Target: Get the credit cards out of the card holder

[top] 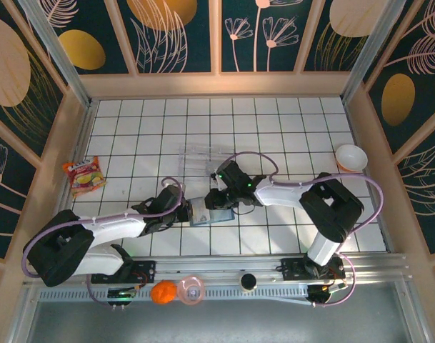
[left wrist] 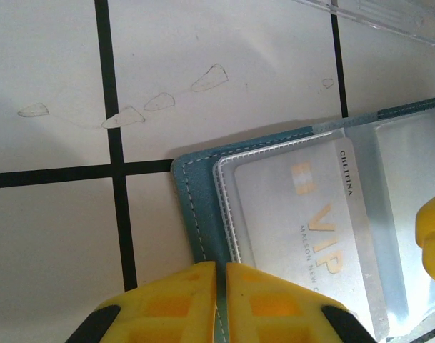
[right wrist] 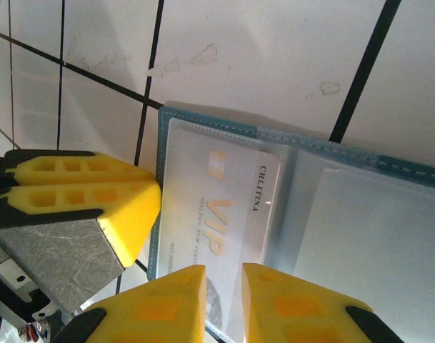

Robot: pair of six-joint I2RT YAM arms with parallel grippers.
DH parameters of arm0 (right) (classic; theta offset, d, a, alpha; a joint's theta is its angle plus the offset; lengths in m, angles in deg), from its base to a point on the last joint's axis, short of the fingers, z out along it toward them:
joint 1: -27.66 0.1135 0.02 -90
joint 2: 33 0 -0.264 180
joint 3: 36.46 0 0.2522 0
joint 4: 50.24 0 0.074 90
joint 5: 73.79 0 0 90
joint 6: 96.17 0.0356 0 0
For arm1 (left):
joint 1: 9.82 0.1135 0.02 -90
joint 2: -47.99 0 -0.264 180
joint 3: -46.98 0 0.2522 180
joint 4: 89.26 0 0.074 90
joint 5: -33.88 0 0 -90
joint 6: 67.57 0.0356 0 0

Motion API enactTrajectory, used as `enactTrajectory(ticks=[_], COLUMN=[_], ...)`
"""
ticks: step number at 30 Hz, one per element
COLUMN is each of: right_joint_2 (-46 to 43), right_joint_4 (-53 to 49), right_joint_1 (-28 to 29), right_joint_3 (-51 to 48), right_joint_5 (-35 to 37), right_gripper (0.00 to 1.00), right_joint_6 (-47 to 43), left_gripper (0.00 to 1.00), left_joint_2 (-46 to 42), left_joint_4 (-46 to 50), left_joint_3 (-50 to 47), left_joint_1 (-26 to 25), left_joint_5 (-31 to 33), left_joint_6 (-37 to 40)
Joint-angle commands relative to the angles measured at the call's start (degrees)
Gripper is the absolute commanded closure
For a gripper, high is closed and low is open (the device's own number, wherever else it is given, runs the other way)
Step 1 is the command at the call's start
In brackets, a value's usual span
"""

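Left fingers (left wrist: 167, 307): yellow ribbed plastic, pressed almost together, with only a hairline seam between them. The left gripper (left wrist: 221, 270) sits at the outer edge of the card holder (left wrist: 194, 214). The holder's stitched teal border runs into that seam, so it looks pinched. Right fingers (right wrist: 296, 307): same yellow wedges, slightly apart, with a narrow gap. The right gripper (right wrist: 224, 275) is over the near edge of the card's sleeve. Card edge and plastic show in the gap; can't tell if anything is gripped.

The holder lies open and flat on the white tiled table (top: 131, 128), centre front, between the two grippers. It has a teal leather-look cover with pale stitching and a rounded corner. Inside are glossy clear sleeves with a stitched white rim. A credit card (left wrist: 303, 229) is in the sleeve on the left gripper's side. It is a thin, flat, silvery-grey rectangle with gold "VIP" lettering. The other sleeve shows a pale flat panel, contents unclear.

A clear plastic tray (top: 196, 157) lies just beyond the holder, not touching it. A crinkly snack packet (top: 83, 176) is far left and a white bowl (top: 351, 157) far right. The tiles are smooth with black grout lines.
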Motion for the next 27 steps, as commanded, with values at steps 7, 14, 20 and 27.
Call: enactTrajectory(ticks=[7, 14, 20, 27], right_joint_2=[2.3, 3.0, 3.6, 3.8], right_joint_4=[1.8, 1.7, 1.3, 0.8], right_joint_1=[-0.7, -0.8, -0.8, -0.8], right_joint_3=[0.5, 0.4, 0.4, 0.1], right_joint_5=[-0.5, 0.1, 0.6, 1.6], right_gripper=[0.78, 0.75, 0.75, 0.76], right_joint_6=[2.5, 2.8, 3.1, 3.8], left_gripper=[0.89, 0.90, 0.91, 0.92], left_joint_2=[0.8, 1.2, 2.0, 2.0], left_joint_4=[-0.1, -0.7, -1.1, -1.5], left_joint_3=[-0.4, -0.6, -0.7, -1.1], left_joint_1=[0.5, 0.5, 0.5, 0.5], left_joint_5=[0.9, 0.9, 0.7, 0.8], left_joint_6=[0.3, 0.2, 0.3, 0.3])
